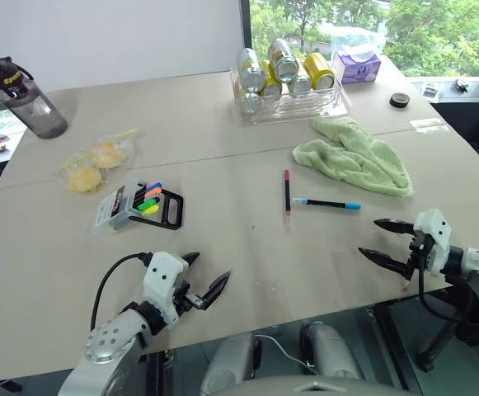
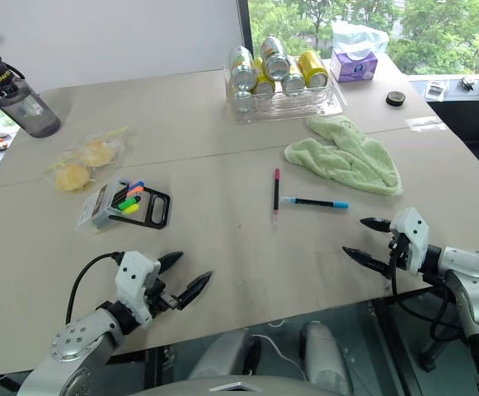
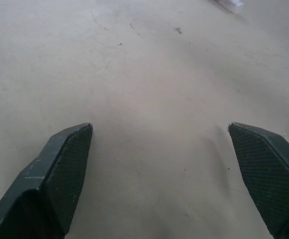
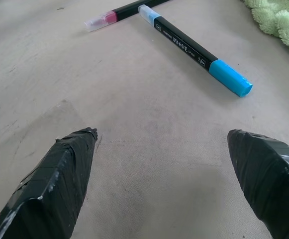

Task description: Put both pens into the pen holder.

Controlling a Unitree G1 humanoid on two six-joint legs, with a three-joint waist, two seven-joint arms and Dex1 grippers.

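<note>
A: Lying flat on the table (image 1: 223,272) are both pens. The pink-ended pen (image 1: 287,192) is seen pointing away from the robot, and the blue-capped pen (image 1: 327,203) is laid across beside it, their near ends almost meeting.

B: Where is the pen holder (image 1: 137,205) found?

A: It is placed well apart from the pens, over on the robot's left side, with bright markers seen inside it. Nothing has been put into it from the two pens yet.

B: How is the right gripper (image 1: 386,240) held?

A: Its two black fingers are spread wide and nothing is held between them. It is kept low near the table edge, aimed toward the blue-capped pen, most likely so that pen can be reached first.

B: And the left gripper (image 1: 203,278)?

A: It is spread wide too, with nothing in it, and bare table is seen between its fingers. It is probably kept on the holder's side so the holder can be steadied or filled.

B: What could go wrong?

A: A thin pen may be rolled away when pinched.
</note>
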